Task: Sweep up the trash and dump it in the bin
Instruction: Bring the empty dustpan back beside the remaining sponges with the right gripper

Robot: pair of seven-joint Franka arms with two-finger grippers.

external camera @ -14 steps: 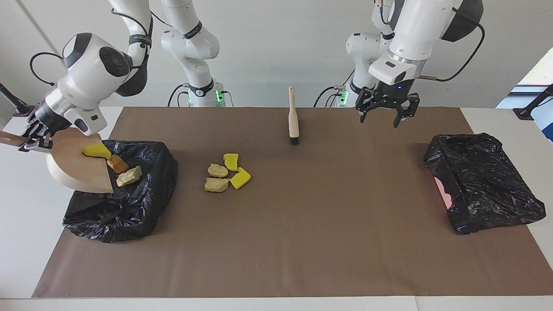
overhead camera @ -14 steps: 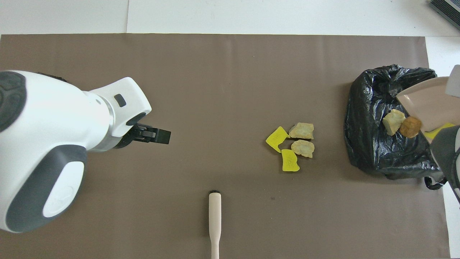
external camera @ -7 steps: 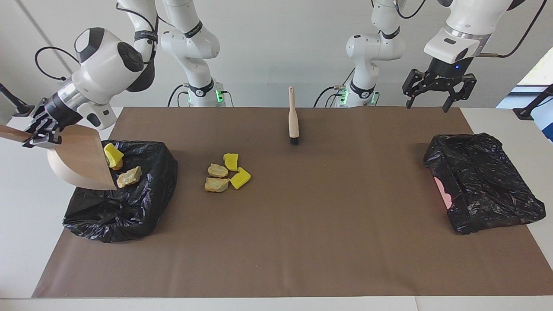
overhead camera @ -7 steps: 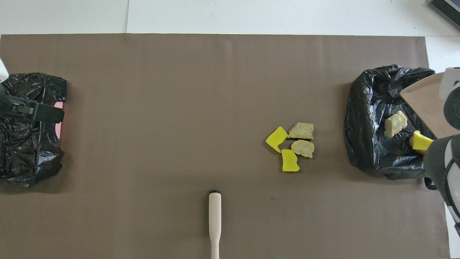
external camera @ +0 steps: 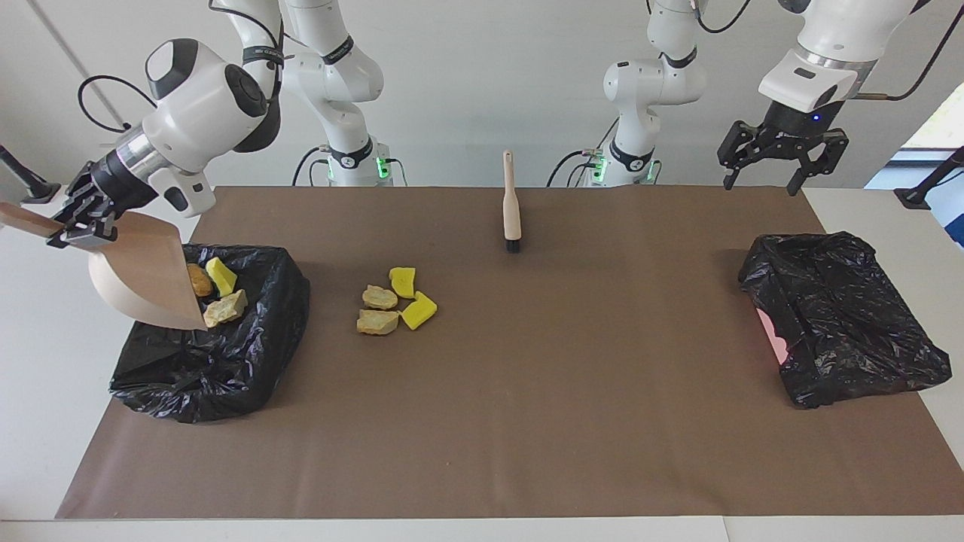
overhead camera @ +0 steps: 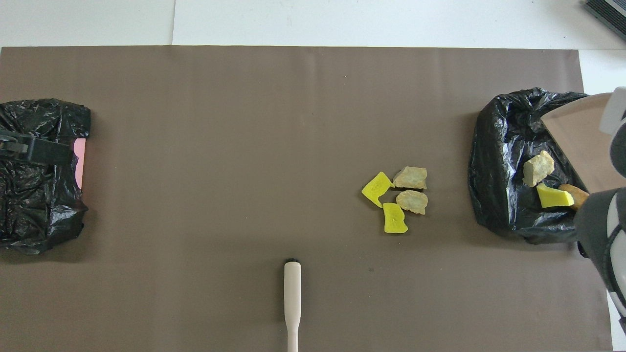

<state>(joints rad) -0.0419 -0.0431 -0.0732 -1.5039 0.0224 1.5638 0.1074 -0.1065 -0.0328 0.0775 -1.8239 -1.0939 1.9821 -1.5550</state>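
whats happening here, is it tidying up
Yes. The right end effector holds a tilted dustpan over the black bin bag at its end of the table; three scraps lie in the bag at the pan's lip. Four more scraps sit on the mat. The brush lies unused, and the left end effector waits open.

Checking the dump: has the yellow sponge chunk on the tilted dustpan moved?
Yes. The yellow sponge chunk slid off the tilted dustpan into the black bag-lined bin.

Both arms are glossy white with dark grey joint caps, black cables looping along them, green lights at their bases and black pincers.
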